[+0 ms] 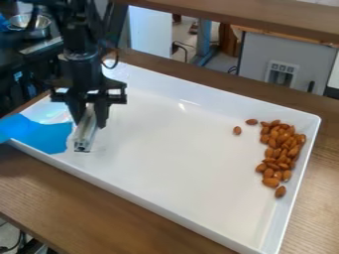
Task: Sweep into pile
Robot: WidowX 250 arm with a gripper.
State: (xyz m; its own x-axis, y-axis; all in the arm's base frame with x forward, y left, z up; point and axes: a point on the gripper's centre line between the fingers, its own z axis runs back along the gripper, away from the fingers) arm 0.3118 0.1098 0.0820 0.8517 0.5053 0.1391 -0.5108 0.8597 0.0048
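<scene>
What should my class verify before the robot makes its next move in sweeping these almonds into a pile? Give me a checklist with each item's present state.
1. Silver bar gripped in the claw: ok.
2. Almonds inside the white tray: ok.
3. All almonds gathered together: not ok; a stray almond lies apart from the cluster.
4. Bar beside the almonds: not ok; it is across the tray.
5. Bar touching the tray floor: cannot tell.
6. Blue sheet separate from the bar: cannot tell.
</scene>
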